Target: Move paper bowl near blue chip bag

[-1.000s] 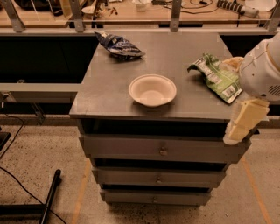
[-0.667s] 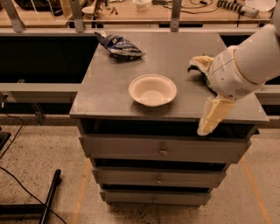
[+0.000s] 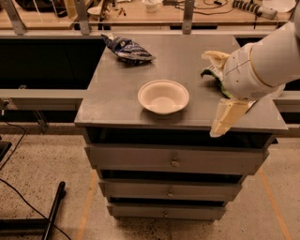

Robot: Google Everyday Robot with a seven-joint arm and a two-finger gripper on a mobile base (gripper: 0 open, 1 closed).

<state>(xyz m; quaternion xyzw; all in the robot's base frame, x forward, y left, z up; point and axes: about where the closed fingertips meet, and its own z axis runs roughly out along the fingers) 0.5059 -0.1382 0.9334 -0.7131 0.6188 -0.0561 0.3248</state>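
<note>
The paper bowl [image 3: 163,96] is off-white and sits upright near the front middle of the grey cabinet top [image 3: 117,93]. The blue chip bag [image 3: 127,48] lies crumpled at the back left of the top, well apart from the bowl. My gripper [image 3: 212,94] hangs over the right side of the top, to the right of the bowl and not touching it. Its two cream fingers [image 3: 228,117] are spread apart with nothing between them.
A green-and-white chip bag [image 3: 212,75] lies at the right, mostly hidden by my arm [image 3: 262,61]. The cabinet has drawers [image 3: 174,161] below. A workbench with clutter [image 3: 150,11] runs behind. Cables and a black pole [image 3: 54,208] lie on the floor at left.
My arm and gripper have swung left over the right part of the cabinet top, toward the bowl. The bowl and both bags have not moved.
</note>
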